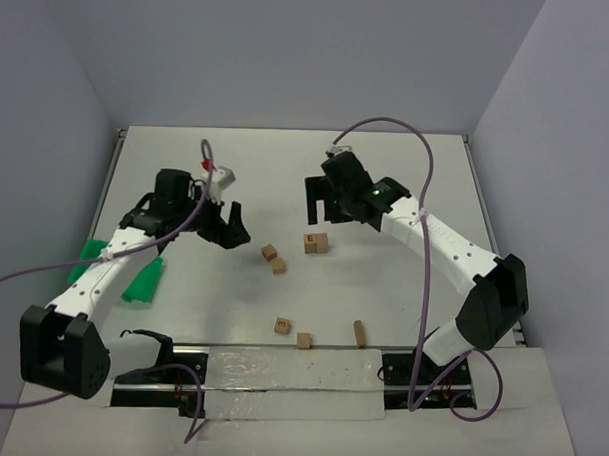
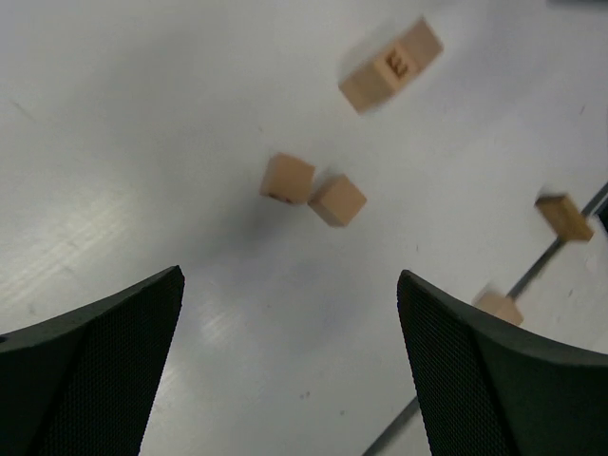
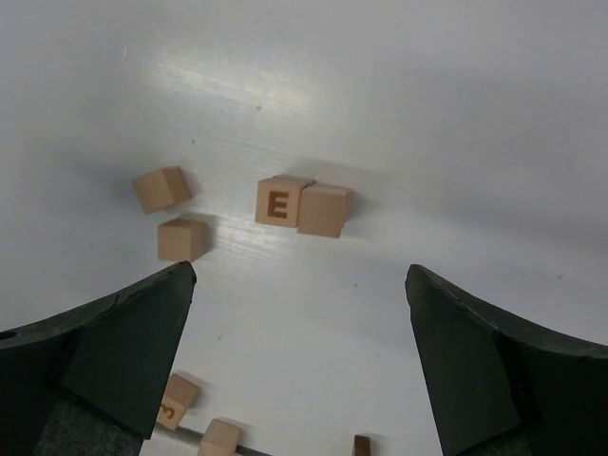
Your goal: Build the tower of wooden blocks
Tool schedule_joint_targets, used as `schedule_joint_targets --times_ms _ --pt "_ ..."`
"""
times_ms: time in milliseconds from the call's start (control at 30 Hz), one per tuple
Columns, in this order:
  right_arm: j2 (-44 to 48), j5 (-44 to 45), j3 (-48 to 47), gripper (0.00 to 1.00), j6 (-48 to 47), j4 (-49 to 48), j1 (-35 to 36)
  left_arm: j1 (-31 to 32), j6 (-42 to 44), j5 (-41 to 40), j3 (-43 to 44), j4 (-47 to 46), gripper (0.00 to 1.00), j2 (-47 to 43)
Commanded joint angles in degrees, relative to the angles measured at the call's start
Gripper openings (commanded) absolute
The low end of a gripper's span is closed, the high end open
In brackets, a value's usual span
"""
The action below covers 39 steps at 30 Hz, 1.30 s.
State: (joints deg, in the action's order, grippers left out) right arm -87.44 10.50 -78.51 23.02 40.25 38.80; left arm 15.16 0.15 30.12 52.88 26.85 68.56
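**A:** Where are the wood blocks (image 1: 278,266) right now?

**B:** Seven small tan blocks lie in one layer on the white bench (image 1: 256,176), between the two arms. Near the middle, two cubes sit side by side and touching. One of them, the E block (image 3: 276,202), shows a dark letter E on its face. Just to their left, seen from the overhead camera, two more cubes sit close together, corner to corner.

**A:** And the others?

**B:** Three lie near the front edge of the bench, each apart from the next. One of them carries a small dark mark.

**A:** What are the arms doing?

**B:** The left end effector (image 1: 227,230) hangs above the bench, left of the corner-to-corner pair. Its black fingers are spread wide with nothing between them. The right end effector (image 1: 323,209) hangs behind the E block, fingers spread just as wide, also gripping nothing.

**A:** Anything else on the bench?

**B:** A green tray (image 1: 143,280) lies on the left side, partly hidden under the left arm
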Motion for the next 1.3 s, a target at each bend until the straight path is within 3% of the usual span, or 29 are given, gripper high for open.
schedule_joint_targets --times_ms 0,200,533,767,1267 --pt "2.7 -3.9 -2.7 1.0 -1.1 -1.9 -7.2 8.1 6.5 -4.4 2.3 5.8 0.99 5.9" --pt "3.5 -8.5 -3.0 1.0 -0.9 -1.6 -13.2 12.0 7.1 -1.1 4.1 4.1 0.99 14.3" --pt "2.5 -10.2 -2.1 1.0 -0.9 -2.5 -13.7 12.6 10.0 -0.9 9.9 0.9 0.76 24.1" --pt "2.5 -11.9 -1.5 1.0 -1.2 -2.7 -13.8 12.7 11.7 -0.6 12.6 -0.5 0.72 29.7" --pt "2.5 -13.0 -0.8 1.0 -1.5 -3.1 -13.8 12.6 12.2 1.4 18.2 -0.6 0.53 36.4"
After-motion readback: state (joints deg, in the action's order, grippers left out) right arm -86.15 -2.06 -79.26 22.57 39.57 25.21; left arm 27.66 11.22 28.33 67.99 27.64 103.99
